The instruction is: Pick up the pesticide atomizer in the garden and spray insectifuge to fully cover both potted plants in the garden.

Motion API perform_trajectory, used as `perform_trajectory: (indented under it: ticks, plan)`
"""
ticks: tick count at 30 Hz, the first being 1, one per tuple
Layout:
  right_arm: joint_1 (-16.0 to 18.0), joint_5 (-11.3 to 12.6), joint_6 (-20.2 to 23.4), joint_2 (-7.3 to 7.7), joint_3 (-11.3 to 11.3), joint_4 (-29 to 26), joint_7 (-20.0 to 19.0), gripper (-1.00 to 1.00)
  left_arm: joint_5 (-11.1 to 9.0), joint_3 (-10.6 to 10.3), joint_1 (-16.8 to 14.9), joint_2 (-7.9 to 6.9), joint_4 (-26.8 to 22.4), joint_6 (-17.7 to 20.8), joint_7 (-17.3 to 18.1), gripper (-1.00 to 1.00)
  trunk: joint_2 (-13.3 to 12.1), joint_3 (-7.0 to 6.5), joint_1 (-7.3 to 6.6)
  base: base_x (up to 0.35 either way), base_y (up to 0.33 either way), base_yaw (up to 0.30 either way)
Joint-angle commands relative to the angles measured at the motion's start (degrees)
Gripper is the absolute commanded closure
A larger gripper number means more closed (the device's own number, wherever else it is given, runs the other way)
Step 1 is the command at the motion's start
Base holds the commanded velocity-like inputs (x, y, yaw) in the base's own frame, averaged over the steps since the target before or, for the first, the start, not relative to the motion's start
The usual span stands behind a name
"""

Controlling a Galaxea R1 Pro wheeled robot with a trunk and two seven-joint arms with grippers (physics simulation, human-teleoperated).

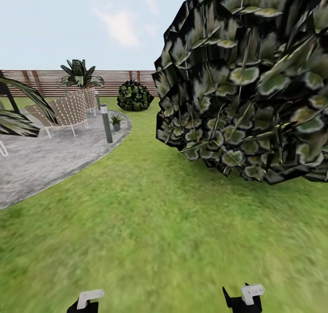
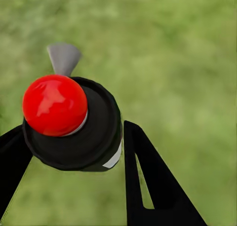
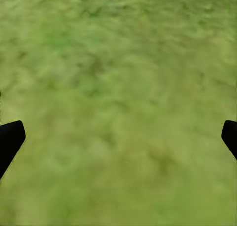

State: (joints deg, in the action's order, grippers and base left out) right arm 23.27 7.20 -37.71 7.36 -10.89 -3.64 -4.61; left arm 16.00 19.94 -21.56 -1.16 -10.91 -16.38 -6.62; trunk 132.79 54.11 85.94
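- Head view: a potted plant (image 1: 116,121) stands on the paved circle (image 1: 41,160), beside a grey bollard lamp (image 1: 106,123).
- Left wrist view: the left gripper (image 2: 74,152) is clamped on the pesticide atomizer (image 2: 74,122); its long axis runs along the fingers, red cap toward the camera.
- Right wrist view: the right gripper (image 3: 118,137) is spread wide over lawn (image 3: 118,78).

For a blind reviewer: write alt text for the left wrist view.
The left gripper holds the pesticide atomizer, seen from above: a dark round bottle with a red knob and a grey nozzle, between two black fingers. Blurred green lawn lies beneath.
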Motion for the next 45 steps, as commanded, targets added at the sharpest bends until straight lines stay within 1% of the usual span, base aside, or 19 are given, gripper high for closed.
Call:
perform_trajectory:
  ticks: [1, 12, 45]
  plan:
    - [0.0, 0.6, -0.2, 0.03, -0.2, 0.0, -0.5, -1.0, 0.6, 0.3, -0.1, 0.02, 0.1, -0.2, -0.2, 1.0, 0.0, 0.05, 0.02, 0.34, -0.005, 0.233]
    - [0.0, 0.6, -0.2, 0.03, -0.2, 0.0, -0.5, -1.0, 0.6, 0.3, -0.1, 0.02, 0.1, -0.2, -0.2, 1.0, 0.0, 0.05, 0.02, 0.34, -0.001, 0.198]
    - [0.0, 0.6, -0.2, 0.03, -0.2, 0.0, -0.5, -1.0, 0.6, 0.3, -0.1, 0.02, 0.1, -0.2, -0.2, 1.0, 0.0, 0.05, 0.02, 0.34, 0.0, 0.003]
